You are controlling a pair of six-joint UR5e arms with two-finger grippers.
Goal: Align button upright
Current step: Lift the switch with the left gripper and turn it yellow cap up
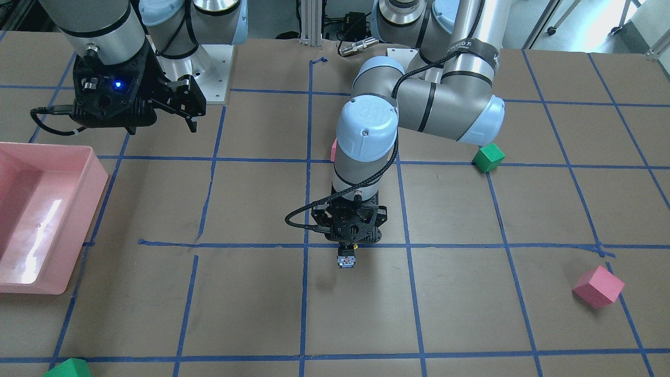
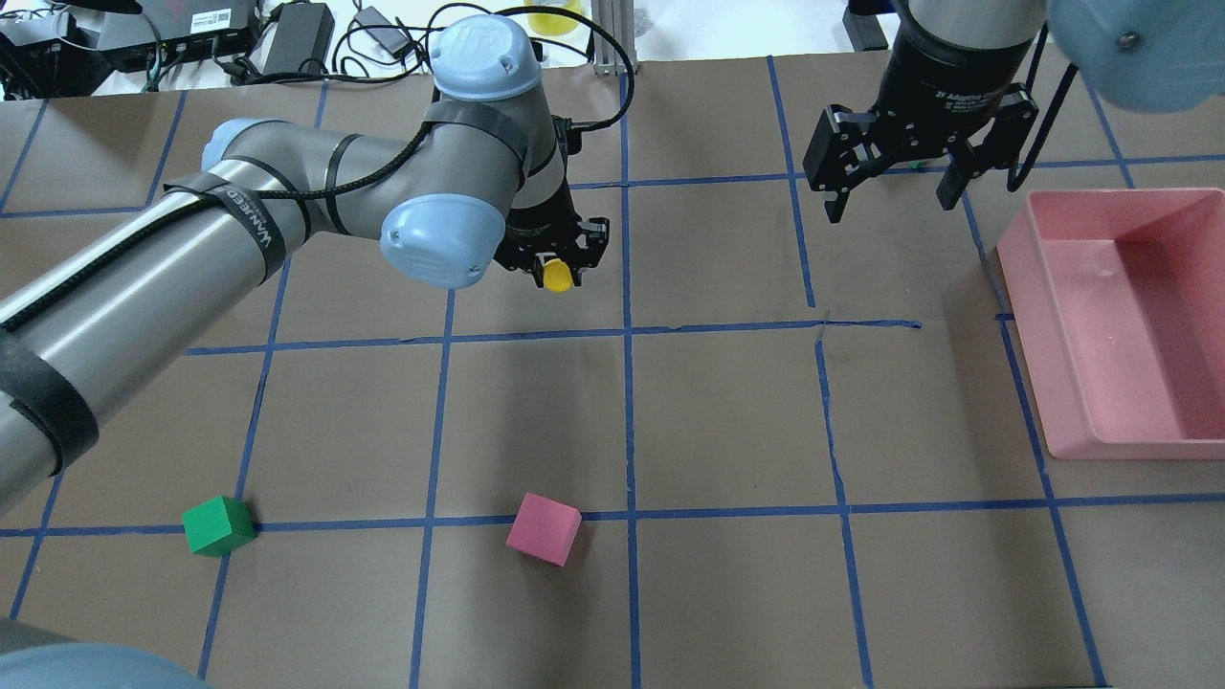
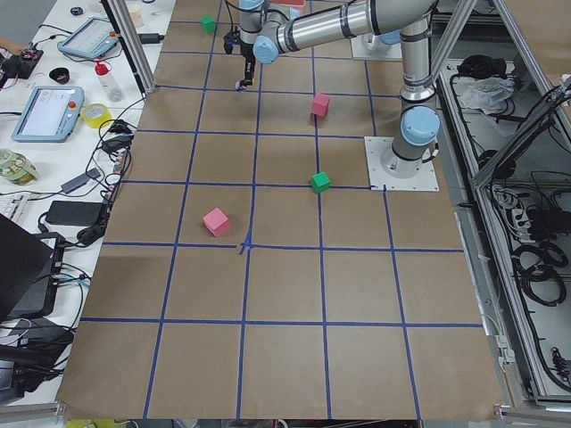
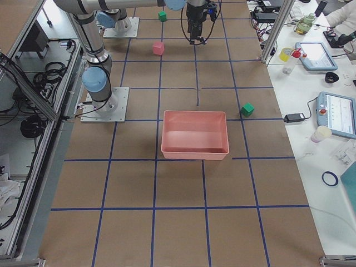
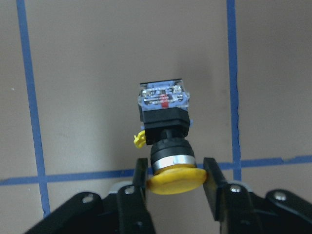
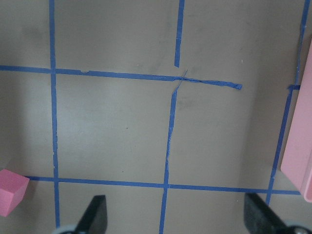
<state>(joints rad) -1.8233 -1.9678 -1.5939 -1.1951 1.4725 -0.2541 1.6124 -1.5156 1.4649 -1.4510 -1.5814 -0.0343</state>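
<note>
Right now my left gripper (image 5: 175, 171) is clamped on the small push-button switch with a round yellow cap and black-and-white blocky body (image 5: 163, 114). Its two black fingers (image 5: 141, 178) pinch the cap from either side. The blocky body sticks out past the fingertips toward the brown paper-covered table (image 5: 97, 73). The body doesn't touch the paper. My right gripper (image 2: 890, 206) hangs with its jaws spread wide, gripping nothing, near the pink rectangular plastic tray (image 2: 1038, 321). The tray's floor shows pink with a patch of glare.
</note>
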